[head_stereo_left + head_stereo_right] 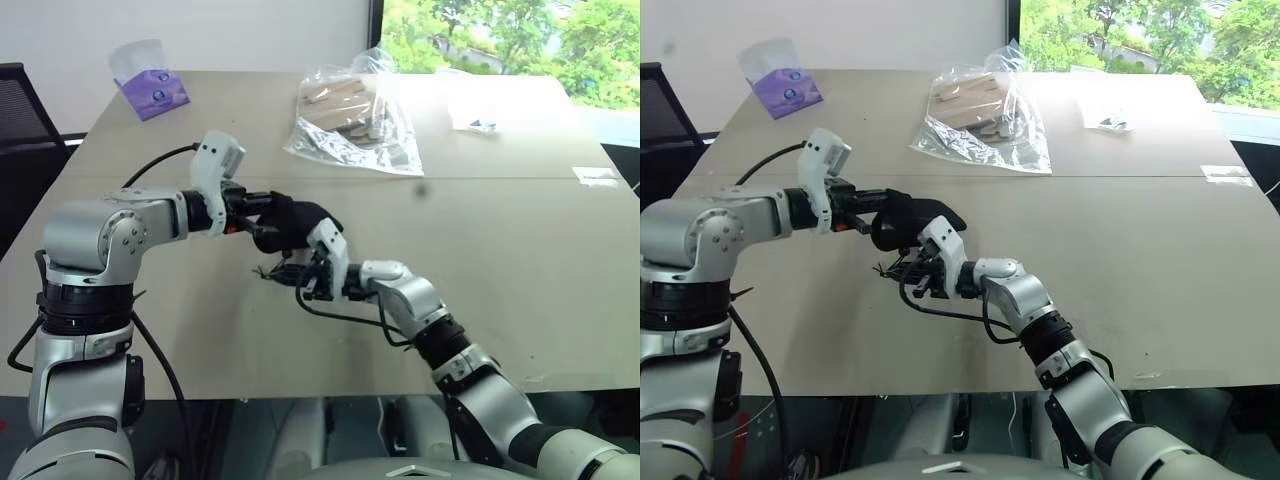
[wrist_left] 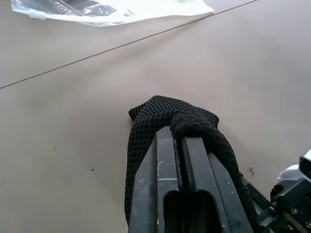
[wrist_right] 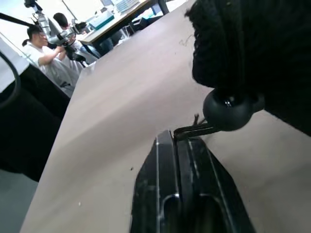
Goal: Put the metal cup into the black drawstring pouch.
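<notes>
One black drawstring pouch (image 1: 290,222) hangs above the middle of the table (image 1: 520,260), and we see it pinched at its upper edge by the left gripper (image 2: 181,141), whose two fingers are pressed together on a fold of the mesh fabric. Below the pouch, its thin cord (image 3: 194,129) runs through a round black stopper (image 3: 227,110), and the right gripper (image 3: 176,138) reaches in from the near side with its fingers closed on that cord just beside the stopper. We cannot make out the metal cup anywhere (the pouch bulges, but what fills it is hidden by the fabric). Further back on the table lies a clear plastic bag (image 1: 355,110) holding wooden blocks, well apart from the pouch. At the far left corner stands a purple tissue pack (image 1: 150,88), and near the far right edge sits a small clear packet (image 1: 475,118).
</notes>
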Robot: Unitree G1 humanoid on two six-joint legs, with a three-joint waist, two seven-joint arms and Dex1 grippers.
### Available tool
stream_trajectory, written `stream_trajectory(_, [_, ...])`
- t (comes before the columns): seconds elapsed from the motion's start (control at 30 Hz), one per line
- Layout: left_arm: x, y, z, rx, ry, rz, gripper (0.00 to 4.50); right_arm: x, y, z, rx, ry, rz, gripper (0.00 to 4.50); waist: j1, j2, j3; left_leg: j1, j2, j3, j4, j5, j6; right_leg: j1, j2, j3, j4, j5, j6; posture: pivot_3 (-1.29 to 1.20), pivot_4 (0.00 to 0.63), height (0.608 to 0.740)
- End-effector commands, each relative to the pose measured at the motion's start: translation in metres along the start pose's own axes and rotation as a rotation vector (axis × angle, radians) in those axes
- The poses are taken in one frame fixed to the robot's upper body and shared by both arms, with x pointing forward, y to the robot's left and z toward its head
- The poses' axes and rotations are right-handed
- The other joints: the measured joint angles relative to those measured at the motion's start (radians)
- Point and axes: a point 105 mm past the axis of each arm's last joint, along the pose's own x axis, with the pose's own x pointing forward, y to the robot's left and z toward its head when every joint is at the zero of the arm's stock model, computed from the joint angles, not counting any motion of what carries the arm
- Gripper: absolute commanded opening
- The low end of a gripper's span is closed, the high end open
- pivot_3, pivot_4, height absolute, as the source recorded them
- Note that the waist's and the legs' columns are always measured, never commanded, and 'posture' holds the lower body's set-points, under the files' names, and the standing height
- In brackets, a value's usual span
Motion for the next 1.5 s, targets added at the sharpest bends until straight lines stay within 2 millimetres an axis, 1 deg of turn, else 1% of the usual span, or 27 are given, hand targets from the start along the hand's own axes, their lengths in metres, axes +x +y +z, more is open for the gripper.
stream_trajectory(0.03, [-0.008,-0.003,0.012,0.007,-0.077,0.026,0.0,-0.012,0.0,0.018,-0.017,-0.072,-0.021,0.11,0.001,0.0,0.0,0.0,0.0,0.0,0.0,0.0,0.0,0.0,0.0,0.0,0.0,0.0,0.0,0.0,0.15,0.74])
stream_trajectory(0.17, [-0.009,-0.006,0.014,-0.035,-0.127,0.043,0.0,-0.047,-0.013,0.027,-0.126,-0.053,-0.147,0.11,0.005,0.0,0.0,-0.003,-0.001,-0.001,0.001,0.0,0.0,-0.001,-0.001,0.0,-0.001,0.0,0.0,0.0,0.15,0.74])
stream_trajectory(0.27, [-0.008,-0.011,0.019,-0.075,-0.176,0.037,0.0,-0.073,-0.024,0.038,-0.217,-0.026,-0.283,0.11,0.006,0.0,0.0,-0.008,-0.001,-0.004,0.004,0.0,0.0,-0.003,-0.003,-0.001,-0.002,0.0,0.0,0.0,0.15,0.74])
stream_trajectory(0.33, [-0.008,-0.013,0.024,-0.104,-0.233,0.039,0.0,-0.09,-0.034,0.045,-0.304,0.015,-0.387,0.11,0.003,0.0,0.0,-0.009,-0.001,-0.004,0.005,0.0,0.0,-0.003,-0.002,-0.002,-0.001,0.0,0.0,0.0,0.15,0.74])
stream_trajectory(0.43, [-0.007,-0.016,0.029,-0.151,-0.283,0.025,0.0,-0.114,-0.045,0.063,-0.439,0.063,-0.524,0.11,0.001,0.0,0.0,-0.008,0.0,-0.004,0.004,0.0,0.0,-0.003,-0.002,-0.002,-0.001,0.0,0.0,0.0,0.15,0.74])
stream_trajectory(0.53, [-0.006,-0.017,0.03,-0.179,-0.317,0.017,0.0,-0.126,-0.048,0.085,-0.549,0.084,-0.598,0.11,0.0,0.0,0.0,-0.008,0.0,-0.003,0.005,0.0,0.0,-0.003,-0.002,-0.001,-0.001,0.0,0.0,0.0,0.15,0.74])
stream_trajectory(0.67, [-0.007,-0.02,0.033,-0.202,-0.361,0.009,0.0,-0.132,-0.047,0.111,-0.667,0.089,-0.64,0.11,0.001,0.0,0.0,-0.008,0.0,-0.003,0.005,0.0,0.0,-0.003,-0.002,-0.001,-0.001,0.0,0.0,0.0,0.15,0.74])
stream_trajectory(0.73, [-0.01,-0.02,0.034,-0.223,-0.381,0.007,0.0,-0.135,-0.047,0.121,-0.713,0.086,-0.658,0.11,0.003,0.0,0.0,-0.009,0.0,-0.003,0.005,0.0,0.0,-0.003,-0.002,-0.001,-0.002,0.0,0.0,0.0,0.15,0.74])
stream_trajectory(0.8, [-0.015,-0.016,0.036,-0.257,-0.416,0.018,0.0,-0.135,-0.043,0.135,-0.76,0.069,-0.661,0.11,0.004,0.0,0.0,-0.009,-0.001,-0.003,0.005,0.0,0.0,-0.003,-0.002,-0.001,-0.002,0.0,0.0,0.0,0.15,0.74])
stream_trajectory(0.83, [-0.017,-0.014,0.037,-0.272,-0.431,0.028,0.0,-0.134,-0.042,0.139,-0.772,0.064,-0.656,0.11,0.003,0.0,0.0,-0.009,-0.001,-0.003,0.005,0.0,0.0,-0.003,-0.002,-0.001,-0.002,0.0,0.0,0.0,0.15,0.74])
stream_trajectory(0.97, [-0.021,-0.011,0.037,-0.29,-0.45,0.054,0.0,-0.129,-0.038,0.137,-0.767,0.062,-0.623,0.11,0.003,0.0,0.0,-0.009,0.0,-0.004,0.005,0.0,0.0,-0.003,-0.002,-0.002,-0.002,0.0,0.0,0.0,0.15,0.74])
stream_trajectory(1.07, [-0.024,-0.007,0.033,-0.297,-0.445,0.082,0.0,-0.127,-0.038,0.135,-0.776,0.067,-0.613,0.11,0.004,0.0,0.0,-0.009,-0.001,-0.004,0.005,0.0,0.0,-0.003,-0.002,-0.002,-0.002,0.0,0.0,0.0,0.15,0.74])
stream_trajectory(1.23, [-0.027,-0.001,0.026,-0.312,-0.435,0.109,0.0,-0.13,-0.038,0.146,-0.805,0.048,-0.633,0.11,0.004,0.0,0.0,-0.009,-0.001,-0.004,0.005,0.0,0.0,-0.003,-0.002,-0.002,-0.002,0.0,0.0,0.0,0.15,0.74])
stream_trajectory(1.5, [-0.025,0.002,0.027,-0.327,-0.438,0.121,0.0,-0.13,-0.034,0.153,-0.815,0.019,-0.634,0.11,0.005,0.0,0.0,-0.009,-0.001,-0.004,0.005,0.0,0.0,-0.003,-0.002,-0.002,-0.002,0.0,0.0,0.0,0.15,0.74])
